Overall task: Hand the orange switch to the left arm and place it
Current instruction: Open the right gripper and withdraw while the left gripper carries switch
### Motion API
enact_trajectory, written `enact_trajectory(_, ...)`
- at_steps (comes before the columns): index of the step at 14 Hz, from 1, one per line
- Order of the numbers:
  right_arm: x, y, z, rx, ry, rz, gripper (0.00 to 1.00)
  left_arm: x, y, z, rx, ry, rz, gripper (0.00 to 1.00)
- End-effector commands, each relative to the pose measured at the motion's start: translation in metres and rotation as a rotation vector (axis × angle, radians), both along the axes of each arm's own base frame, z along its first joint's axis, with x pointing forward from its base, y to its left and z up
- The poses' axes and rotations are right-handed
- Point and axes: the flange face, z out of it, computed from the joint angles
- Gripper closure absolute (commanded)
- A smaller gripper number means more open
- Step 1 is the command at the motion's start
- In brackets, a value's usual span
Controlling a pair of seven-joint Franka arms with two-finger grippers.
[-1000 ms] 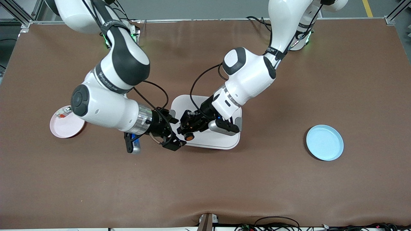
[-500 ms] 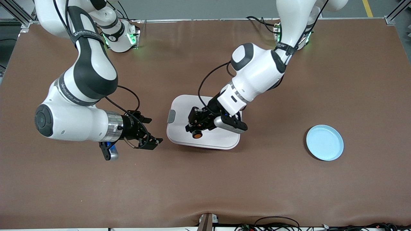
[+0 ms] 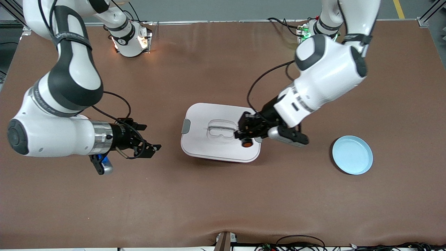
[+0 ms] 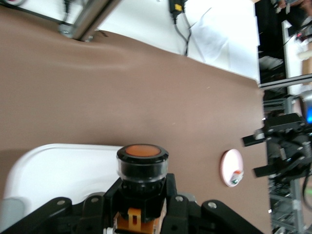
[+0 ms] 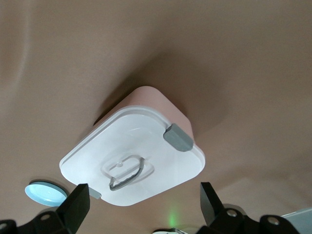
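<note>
The orange switch (image 3: 247,142), black with a round orange cap, is gripped in my left gripper (image 3: 245,137), which is shut on it over the edge of the white box (image 3: 205,148) at the left arm's end. In the left wrist view the switch (image 4: 142,168) stands cap up between the jaws of the left gripper (image 4: 141,214), with the box (image 4: 53,170) below. My right gripper (image 3: 151,137) is open and empty over the table, beside the box toward the right arm's end. The right wrist view shows its spread fingers (image 5: 78,204) and the box lid (image 5: 146,146).
A light blue plate (image 3: 352,154) lies toward the left arm's end of the table. A pink plate (image 4: 231,168) with a small part on it shows in the left wrist view; the right arm hides it in the front view.
My left gripper has carried the switch across the box lid toward the left arm's end. My right arm has drawn back toward its own end, gripper open.
</note>
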Motion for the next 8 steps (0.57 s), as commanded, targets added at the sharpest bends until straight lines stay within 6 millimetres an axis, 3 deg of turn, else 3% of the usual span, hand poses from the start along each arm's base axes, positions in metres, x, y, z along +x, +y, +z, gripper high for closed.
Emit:
enact_trajectory(1, -0.004, -0.026, 0.014, 0.011, -0.005, 0.064, 0.00, -0.011, 0.034, 0.022, 0.064, 0.026, -0.023, 1.00)
enact_trajectory(8, -0.017, -0.103, 0.035, -0.033, -0.041, 0.295, 0.00, -0.030, 0.120, 0.057, 0.390, 0.084, -0.075, 1.00)
